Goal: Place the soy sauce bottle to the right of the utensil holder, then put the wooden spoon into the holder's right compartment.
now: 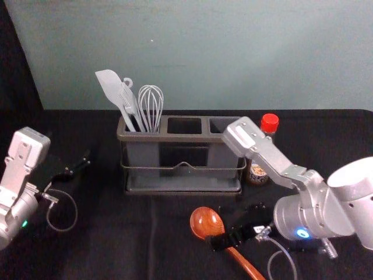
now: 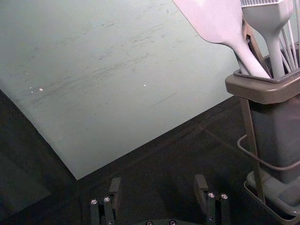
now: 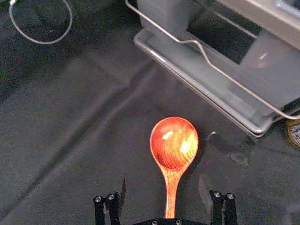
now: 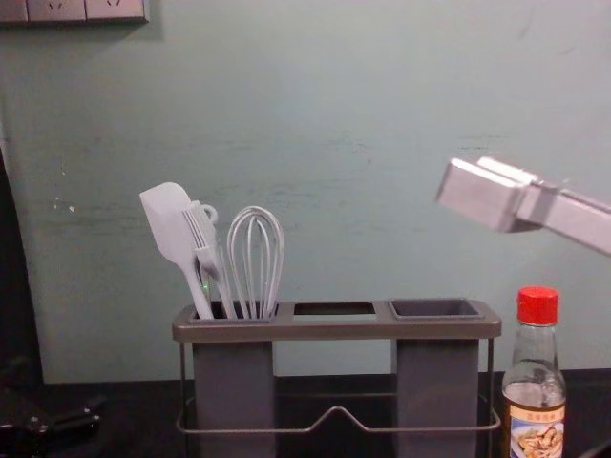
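Observation:
In the head view my right gripper (image 1: 224, 240) is over the wooden spoon (image 1: 207, 223), which lies on the cloth in front of the holder. The right wrist view has the right gripper (image 3: 164, 199) open, the spoon's handle (image 3: 170, 194) between its fingers, not gripped. The utensil holder (image 1: 180, 139) stands mid-table; its right compartment (image 4: 436, 308) is empty. Right of it, the soy sauce bottle (image 4: 536, 382) stands upright, red-capped. My left gripper (image 1: 78, 166) is idle at the left, open in the left wrist view (image 2: 159, 192).
White utensils, a spatula (image 4: 170, 224), a brush and a whisk (image 4: 256, 258), stand in the holder's left compartment. A wall (image 1: 204, 52) rises behind the table. The right forearm (image 1: 315, 210) reaches in from the right, in front of the bottle.

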Robot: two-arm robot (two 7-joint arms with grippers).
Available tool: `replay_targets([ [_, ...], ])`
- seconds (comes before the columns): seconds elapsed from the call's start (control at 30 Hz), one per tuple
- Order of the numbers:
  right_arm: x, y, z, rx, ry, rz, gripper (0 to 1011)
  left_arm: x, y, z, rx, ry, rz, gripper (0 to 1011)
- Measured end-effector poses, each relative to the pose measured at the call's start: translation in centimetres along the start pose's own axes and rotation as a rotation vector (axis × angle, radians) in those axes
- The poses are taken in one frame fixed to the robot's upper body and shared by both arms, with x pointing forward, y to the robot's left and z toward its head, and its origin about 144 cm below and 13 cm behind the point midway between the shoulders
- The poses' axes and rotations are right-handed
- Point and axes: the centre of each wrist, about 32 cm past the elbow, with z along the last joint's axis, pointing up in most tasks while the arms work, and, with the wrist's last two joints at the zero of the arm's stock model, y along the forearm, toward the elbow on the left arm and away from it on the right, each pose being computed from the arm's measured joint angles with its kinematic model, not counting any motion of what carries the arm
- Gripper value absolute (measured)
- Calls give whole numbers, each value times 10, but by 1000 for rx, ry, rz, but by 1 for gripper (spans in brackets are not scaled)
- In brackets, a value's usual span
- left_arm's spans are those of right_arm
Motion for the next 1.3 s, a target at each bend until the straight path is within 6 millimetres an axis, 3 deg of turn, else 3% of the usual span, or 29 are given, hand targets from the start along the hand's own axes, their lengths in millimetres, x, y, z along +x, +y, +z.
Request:
replay_targets([
  [0.8,6,42,7,-71,2,10,1003,0,0,0,0,0,0,1011],
  [1.3,11,56,16,-64,-15,2,1003,0,0,0,0,0,0,1011],
])
